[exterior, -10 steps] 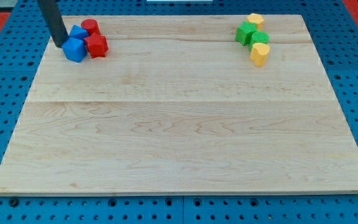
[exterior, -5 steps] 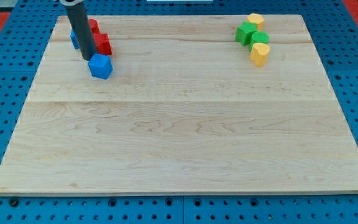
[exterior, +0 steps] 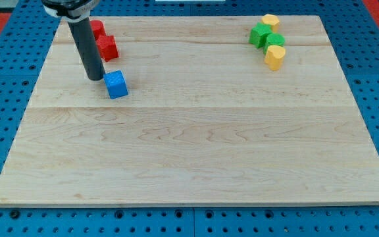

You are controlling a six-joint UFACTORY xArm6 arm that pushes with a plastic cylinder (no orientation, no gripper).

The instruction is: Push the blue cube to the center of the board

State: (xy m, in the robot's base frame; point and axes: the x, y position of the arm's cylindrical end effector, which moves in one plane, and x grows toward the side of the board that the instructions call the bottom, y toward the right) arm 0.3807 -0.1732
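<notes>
The blue cube (exterior: 116, 85) lies on the wooden board (exterior: 196, 138), in its upper left part, well to the left of and above the board's middle. My tip (exterior: 95, 77) rests on the board just to the cube's upper left, close against it. The dark rod leans up towards the view's top left.
Two red blocks (exterior: 97, 28) (exterior: 106, 47) sit at the upper left, just right of the rod. At the upper right, two green blocks (exterior: 262, 33) (exterior: 275, 41) lie between two yellow blocks (exterior: 270, 21) (exterior: 276, 56). Blue pegboard (exterior: 5, 99) surrounds the board.
My tip has moved down and to the right, pushing the blue cube away from the red blocks. A second blue block seen earlier is now hidden behind the rod.
</notes>
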